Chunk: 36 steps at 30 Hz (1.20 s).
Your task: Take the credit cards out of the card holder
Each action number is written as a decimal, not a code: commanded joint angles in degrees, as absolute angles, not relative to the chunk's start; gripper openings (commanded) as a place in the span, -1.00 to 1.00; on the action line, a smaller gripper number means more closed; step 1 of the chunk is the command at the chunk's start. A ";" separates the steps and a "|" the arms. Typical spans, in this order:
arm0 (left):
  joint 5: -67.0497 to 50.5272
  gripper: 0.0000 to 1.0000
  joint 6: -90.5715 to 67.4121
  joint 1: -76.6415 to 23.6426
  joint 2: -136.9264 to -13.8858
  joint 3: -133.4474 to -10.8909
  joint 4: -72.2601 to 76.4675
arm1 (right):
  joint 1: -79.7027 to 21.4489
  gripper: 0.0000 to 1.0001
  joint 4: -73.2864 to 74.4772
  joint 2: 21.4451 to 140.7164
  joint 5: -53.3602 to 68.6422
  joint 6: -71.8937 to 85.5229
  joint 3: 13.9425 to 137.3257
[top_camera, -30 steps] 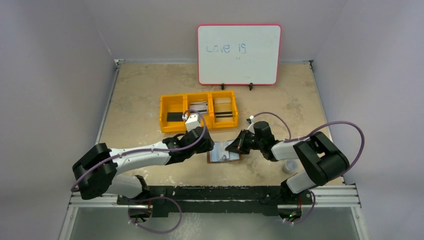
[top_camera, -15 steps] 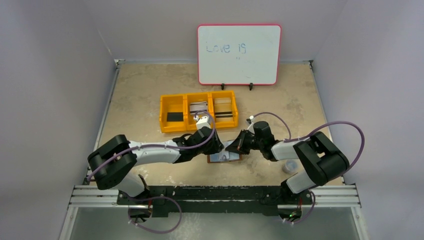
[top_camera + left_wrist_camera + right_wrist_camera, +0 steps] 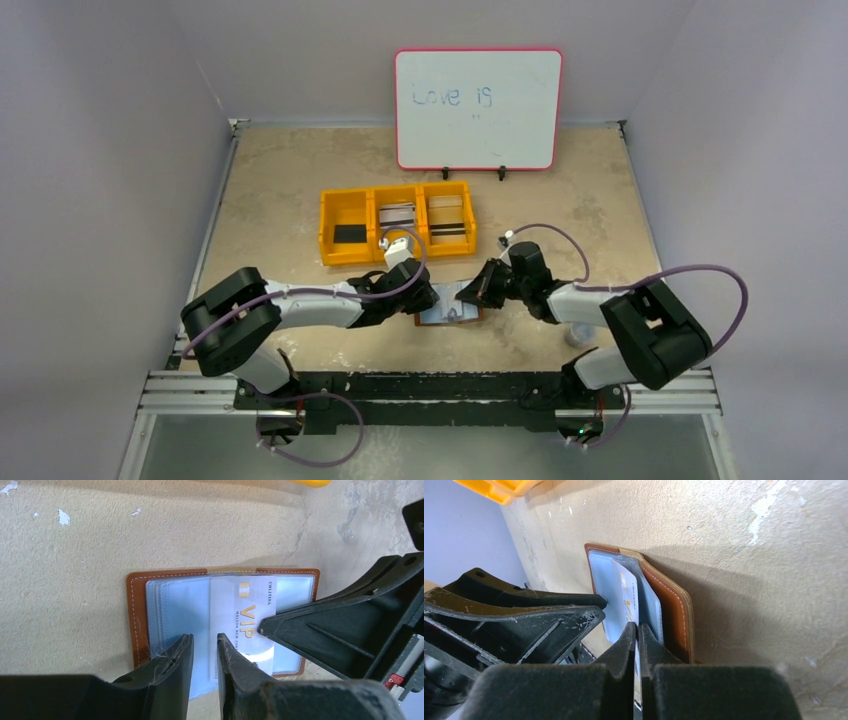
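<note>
One card holder [image 3: 137, 610] lies open and flat between my arms. One white card [image 3: 240, 615] shows in it, its long side pointing at my left gripper [image 3: 204, 642], whose fingers sit a little apart at the card's near end. My right gripper [image 3: 638, 629] is squeezed together, tip touching the card.

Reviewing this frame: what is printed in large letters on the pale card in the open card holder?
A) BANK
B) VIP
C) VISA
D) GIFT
B: the left wrist view shows gold VIP lettering on the white card lying in the card holder.
</note>
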State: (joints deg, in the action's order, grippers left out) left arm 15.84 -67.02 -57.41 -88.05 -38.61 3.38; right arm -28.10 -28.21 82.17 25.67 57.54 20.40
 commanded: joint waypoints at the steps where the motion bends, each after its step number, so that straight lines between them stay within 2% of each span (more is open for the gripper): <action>1: 18.78 -0.53 -66.71 -57.09 -89.99 -38.82 -2.89 | -28.01 -1.00 -20.59 78.69 18.89 55.74 21.69; 11: 18.99 -0.53 -65.24 -57.08 -88.35 -39.21 -2.24 | -27.87 -1.00 -15.35 70.75 17.57 53.76 22.95; 22: 21.07 -0.31 -61.71 -57.11 -80.04 -41.26 -1.60 | -27.91 -1.00 -15.13 61.41 18.75 47.48 25.25; 30: 32.40 -0.14 -61.48 -56.25 -69.70 -42.59 -10.79 | -27.86 -1.00 -14.12 58.95 15.78 39.55 30.87; 36: 40.07 -0.12 -63.68 -52.71 -63.61 -43.50 -21.15 | -27.93 -1.00 -19.13 62.75 15.77 29.97 36.87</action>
State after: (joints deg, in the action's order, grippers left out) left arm 31.64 -62.43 -54.96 -67.09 -41.04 -13.17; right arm -28.05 -13.63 60.86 16.86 38.68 31.79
